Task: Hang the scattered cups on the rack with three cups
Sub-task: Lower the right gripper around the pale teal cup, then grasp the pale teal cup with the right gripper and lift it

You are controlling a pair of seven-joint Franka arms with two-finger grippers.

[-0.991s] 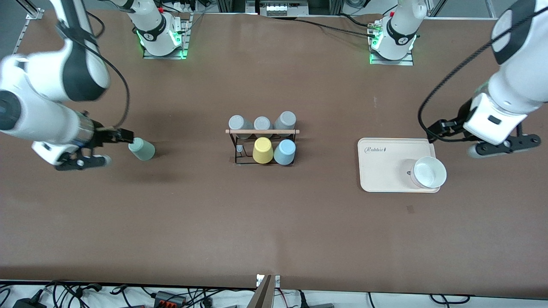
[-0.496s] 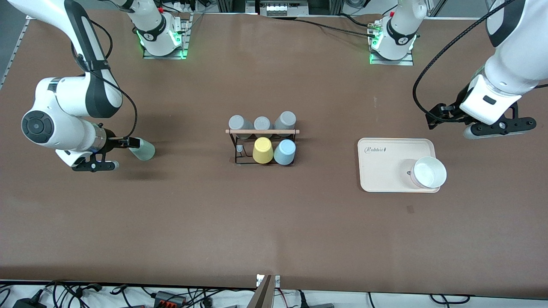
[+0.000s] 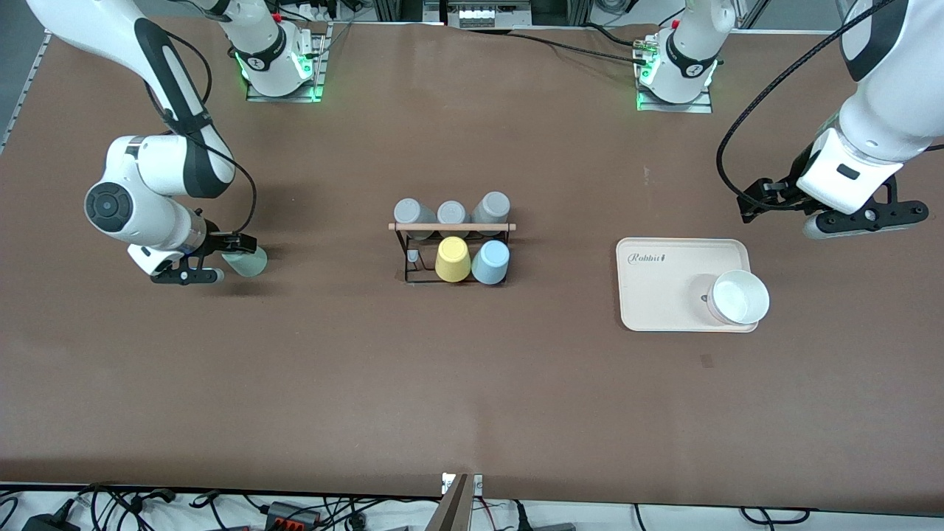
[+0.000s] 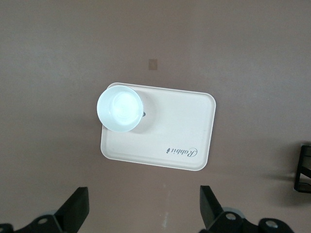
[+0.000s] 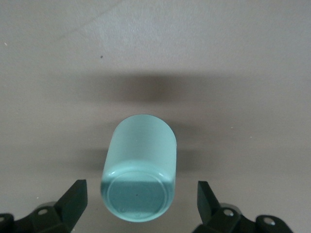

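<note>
The pale mint-green cup [image 3: 248, 262] stands upside down on the table toward the right arm's end. In the right wrist view the cup [image 5: 141, 160] shows its base toward the camera. My right gripper [image 3: 236, 245] is open at that base, with one finger on each side of it and clear of it [image 5: 141, 203]. The light blue cup [image 3: 490, 262] hangs upside down on the black wire rack [image 3: 451, 227], beside a yellow cup [image 3: 452, 259]. My left gripper [image 3: 758, 198] is open and empty over bare table beside the cream tray [image 4: 144, 206].
Three grey cups [image 3: 451, 212] hang on the rack's row nearer the bases. A white cup [image 3: 739, 296] stands upright on the cream tray [image 3: 664, 295], also seen in the left wrist view [image 4: 121, 108]. The rack's edge shows there too [image 4: 303, 170].
My right arm has swung toward the mint cup and brought its open fingers up to the cup's base. My left arm has drawn back from the tray toward the bases. The cups have not moved.
</note>
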